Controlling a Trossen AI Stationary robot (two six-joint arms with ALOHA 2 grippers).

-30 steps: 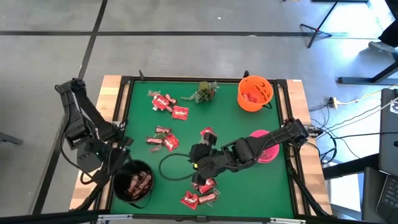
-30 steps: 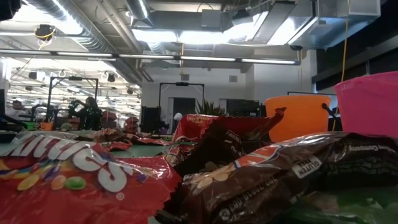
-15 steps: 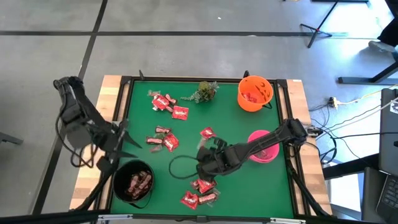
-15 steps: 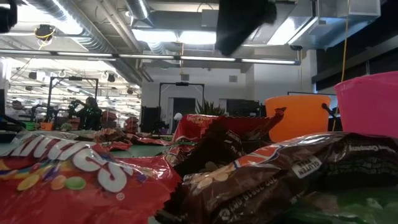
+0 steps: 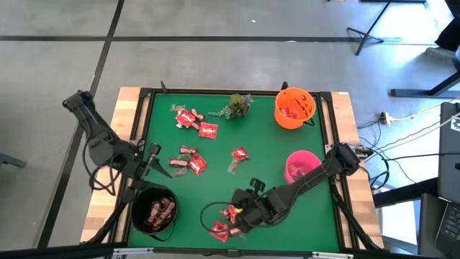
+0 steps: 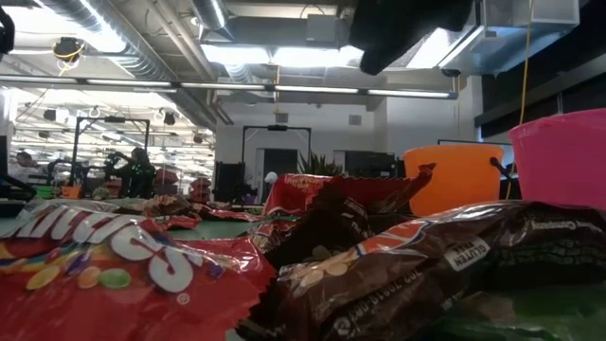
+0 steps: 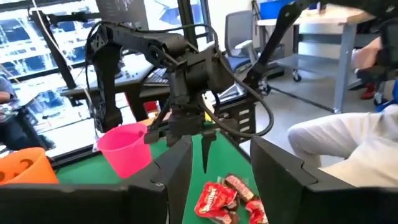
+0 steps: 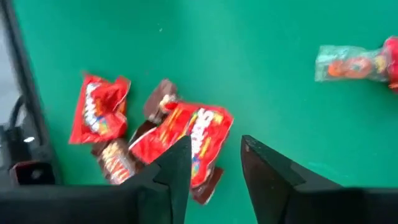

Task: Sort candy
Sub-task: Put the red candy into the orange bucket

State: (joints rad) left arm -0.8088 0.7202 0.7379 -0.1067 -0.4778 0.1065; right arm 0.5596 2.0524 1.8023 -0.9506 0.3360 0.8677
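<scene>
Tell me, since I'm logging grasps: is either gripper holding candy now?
No. The right gripper hangs open above a red packet; the left gripper is open and empty too.

Overhead looks straight down; low view table-level; both share candy (image 5: 228,223).

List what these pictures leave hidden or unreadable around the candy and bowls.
- High view: the right claw covers part of the near candy pile.
- High view: sweets in the black bowl and orange bowl are too small to count.
- Low view: the pink bowl is cut off by the edge, its contents hidden by its wall.
</scene>
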